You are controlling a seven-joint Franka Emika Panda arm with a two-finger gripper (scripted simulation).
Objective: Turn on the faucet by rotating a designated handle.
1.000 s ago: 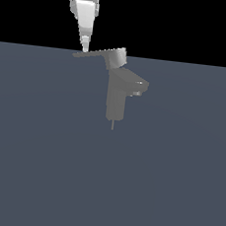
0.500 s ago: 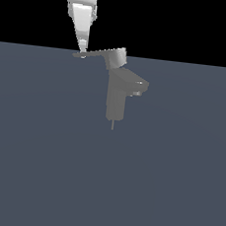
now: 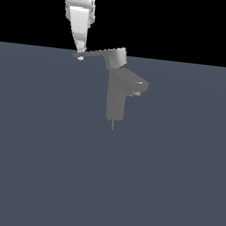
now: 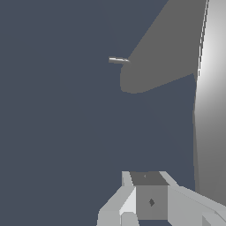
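One faucet [image 3: 117, 98] stands on the dark blue-grey table [image 3: 39, 166], a little above the middle of the exterior view; it is a single blocky grey column with one short spout [image 3: 138, 85] on the exterior view's right and one thin pin below its base; one handle [image 3: 94, 55], a flat grey lever, runs from a lighter cylinder cap [image 3: 117, 58] on top of the column out toward the exterior view's left, tilted slightly down at its far end; one white arm comes down from the top edge, cut off above, and its tool [image 3: 80, 56] meets the outer tip of the handle, touching or just beside it; the fingers there merge into one pale shape, so whether they are apart, together or clamped on the lever I cannot tell; in the wrist view the handle [image 4: 212, 88] appears as a broad pale band cut off by the frame edge, the column [image 4: 163, 53] as a large dark grey mass also cut off, with the pin [image 4: 118, 60] beside it; the tool's grey body [image 4: 150, 201] fills the lower edge, its fingertips out of sight
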